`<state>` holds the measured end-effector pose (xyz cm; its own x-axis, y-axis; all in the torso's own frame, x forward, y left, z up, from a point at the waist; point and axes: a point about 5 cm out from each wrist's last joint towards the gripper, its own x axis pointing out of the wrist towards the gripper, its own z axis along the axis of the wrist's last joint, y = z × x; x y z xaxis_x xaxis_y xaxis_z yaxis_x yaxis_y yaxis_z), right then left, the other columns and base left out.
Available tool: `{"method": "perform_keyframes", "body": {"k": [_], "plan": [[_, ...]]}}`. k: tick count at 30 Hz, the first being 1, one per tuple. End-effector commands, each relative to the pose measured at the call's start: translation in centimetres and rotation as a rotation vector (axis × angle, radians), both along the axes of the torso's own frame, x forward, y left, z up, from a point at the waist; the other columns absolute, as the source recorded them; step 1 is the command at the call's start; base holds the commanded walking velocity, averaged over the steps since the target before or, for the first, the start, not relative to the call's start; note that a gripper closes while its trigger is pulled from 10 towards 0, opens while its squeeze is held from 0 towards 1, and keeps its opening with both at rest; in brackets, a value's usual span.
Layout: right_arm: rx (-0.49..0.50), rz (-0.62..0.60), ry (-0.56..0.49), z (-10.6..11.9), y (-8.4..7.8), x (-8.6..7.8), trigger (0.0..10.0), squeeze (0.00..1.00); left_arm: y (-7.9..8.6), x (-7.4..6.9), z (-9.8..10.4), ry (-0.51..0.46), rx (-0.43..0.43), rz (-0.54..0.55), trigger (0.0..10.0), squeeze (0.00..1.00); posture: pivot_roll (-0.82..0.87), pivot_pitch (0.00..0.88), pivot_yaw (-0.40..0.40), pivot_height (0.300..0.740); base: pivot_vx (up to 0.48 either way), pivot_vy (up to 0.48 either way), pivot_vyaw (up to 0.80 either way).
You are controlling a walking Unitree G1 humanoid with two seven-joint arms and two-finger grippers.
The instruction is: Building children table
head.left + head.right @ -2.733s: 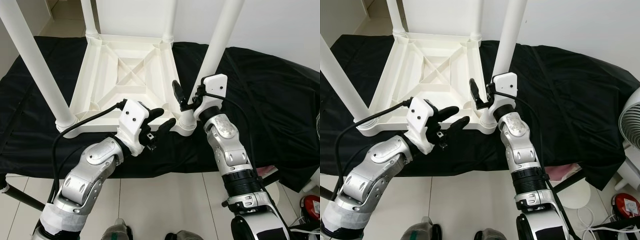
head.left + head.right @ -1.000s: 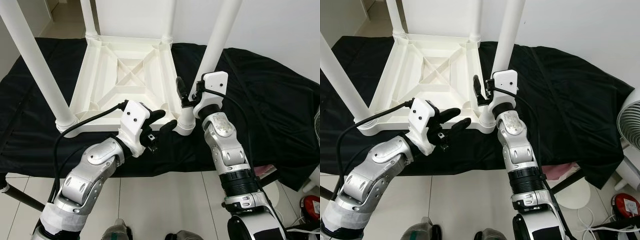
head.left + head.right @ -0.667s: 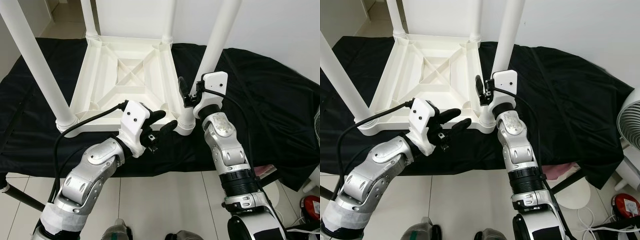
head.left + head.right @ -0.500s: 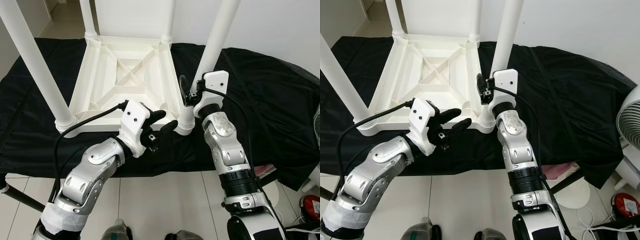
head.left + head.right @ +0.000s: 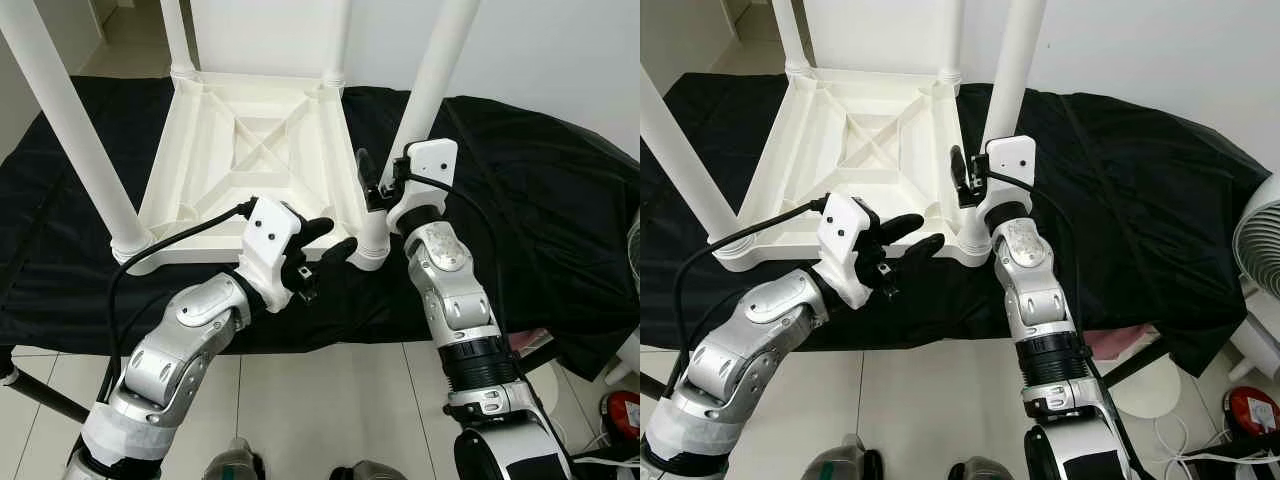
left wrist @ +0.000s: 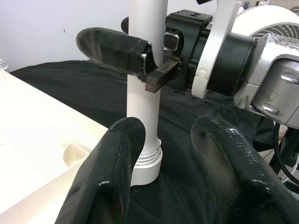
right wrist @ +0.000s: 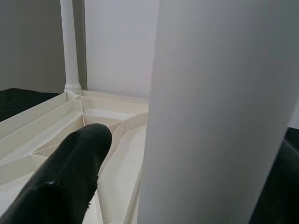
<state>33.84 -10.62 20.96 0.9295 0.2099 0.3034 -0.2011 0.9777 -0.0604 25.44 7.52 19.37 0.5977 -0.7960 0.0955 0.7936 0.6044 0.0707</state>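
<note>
Kids' table point(image 5: 250, 150) lies upside-down on the black-draped worktop point(image 5: 540, 200), underside ribs up, four white legs pointing at the ceiling. The near-right leg point(image 5: 425, 90) is the one in hand.

Right gripper point(image 5: 385, 190) sits low on that leg, just above its collar at the table corner. Jaws straddle the post: one finger point(image 7: 70, 172) on the tabletop side, the other mostly hidden behind the leg. In the left wrist view the finger seems to stand clear of the post, so likely open around the leg, but contact on the far side isn't visible.

Left gripper point(image 5: 325, 240) hangs just in front of the same corner, jaws spread and released, grasping nothing; the leg base point(image 6: 147, 163) stands between its fingertips point(image 6: 126, 135) and beyond them.

Handling, as a guess: hollow moulded plastic, so light and stiff, not fragile, but smooth and round, meaning it'll slip or spin under a weak pinch. Best hold is low on the leg near the collar for twisting/seating, w/ the other arm bracing the frame edge next to the corner so the whole table doesn't slide on the cloth.
</note>
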Motion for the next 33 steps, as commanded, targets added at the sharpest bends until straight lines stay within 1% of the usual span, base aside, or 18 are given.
{"method": "perform_keyframes", "body": {"k": [1,12,14,15,17,18,19,20,22,23,24,26,27,28,29,31,33], "plan": [[0.002,-0.022,0.014,0.0,-0.4,0.3,10.0,0.0,-0.4,-0.2,0.2,-0.002,0.007,-0.052,10.0,0.0,0.11,0.0,-0.066,0.74,0.0,0.0,0.0],[-0.008,-0.018,0.025,-0.1,-0.3,0.3,10.0,0.0,-0.3,-0.2,0.3,-0.004,0.007,-0.049,10.0,0.0,0.11,0.0,-0.065,0.74,0.0,0.0,0.0],[0.0,-0.019,0.042,-0.2,-0.2,0.4,10.0,0.0,-0.3,-0.1,0.3,-0.005,0.007,-0.047,10.0,0.0,0.11,0.001,-0.065,0.74,0.0,0.0,0.0],[0.02,-0.019,0.063,-0.4,-0.2,0.6,10.0,0.0,-0.4,-0.1,0.4,-0.006,0.007,-0.046,10.0,0.0,0.11,0.001,-0.065,0.74,0.0,0.0,0.0],[0.113,0.006,0.111,-0.5,-0.1,0.8,10.0,0.0,-0.4,0.0,0.5,-0.007,0.005,-0.046,10.0,0.0,0.11,0.005,-0.065,0.74,0.0,0.0,0.0],[0.113,0.006,0.111,-0.5,-0.1,0.8,10.0,0.0,-0.4,0.0,0.5,-0.007,0.005,-0.046,10.0,0.0,0.11,0.005,-0.065,0.74,0.0,0.0,0.0],[0.143,0.018,0.12,-0.4,-0.1,0.8,10.0,0.0,-0.4,0.0,0.5,-0.008,0.004,-0.047,10.0,0.0,0.11,0.005,-0.065,0.74,0.0,0.0,0.0],[0.143,0.018,0.12,-0.4,-0.1,0.8,10.0,0.0,-0.4,0.0,0.5,-0.008,0.004,-0.047,10.0,0.0,0.11,0.005,-0.065,0.74,0.0,0.0,0.0],[0.247,0.067,0.15,-0.2,0.1,0.9,10.0,0.0,-0.5,0.0,0.6,-0.009,0.001,-0.047,10.0,0.0,0.11,0.006,-0.067,0.74,0.0,0.0,0.0],[0.247,0.067,0.15,-0.2,0.1,0.9,10.0,0.0,-0.5,0.0,0.6,-0.009,0.001,-0.047,10.0,0.0,0.11,0.006,-0.067,0.74,0.0,0.0,0.0],[0.288,0.089,0.16,-0.1,0.2,0.9,10.0,0.0,-0.5,0.1,0.7,-0.01,-0.001,-0.047,10.0,0.0,0.11,0.006,-0.067,0.74,0.0,0.0,0.0],[0.288,0.089,0.16,-0.1,0.2,0.9,10.0,0.0,-0.5,0.1,0.7,-0.01,-0.001,-0.047,10.0,0.0,0.11,0.006,-0.067,0.74,0.0,0.0,0.0],[0.384,0.155,0.177,0.5,0.5,0.8,10.0,0.0,-0.7,0.1,0.9,-0.016,-0.006,-0.047,10.0,0.0,0.11,0.008,-0.073,0.74,0.0,0.0,0.0],[0.415,0.177,0.181,0.7,0.6,0.7,10.0,0.0,-0.7,0.1,1.0,-0.019,-0.008,-0.047,10.0,0.0,0.11,0.008,-0.073,0.74,0.0,0.0,0.0],[0.415,0.177,0.181,0.7,0.6,0.7,10.0,0.0,-0.7,0.1,1.0,-0.019,-0.008,-0.047,10.0,0.0,0.11,0.008,-0.073,0.74,0.0,0.0,0.0],[0.477,0.22,0.19,1.0,0.8,0.7,10.0,0.0,-0.8,0.1,1.2,-0.024,-0.013,-0.048,10.0,0.0,0.11,0.009,-0.074,0.74,0.0,0.0,0.0],[0.477,0.22,0.19,1.0,0.8,0.7,10.0,0.0,-0.8,0.1,1.2,-0.024,-0.013,-0.048,10.0,0.0,0.11,0.009,-0.074,0.74,0.0,0.0,0.0]]}}
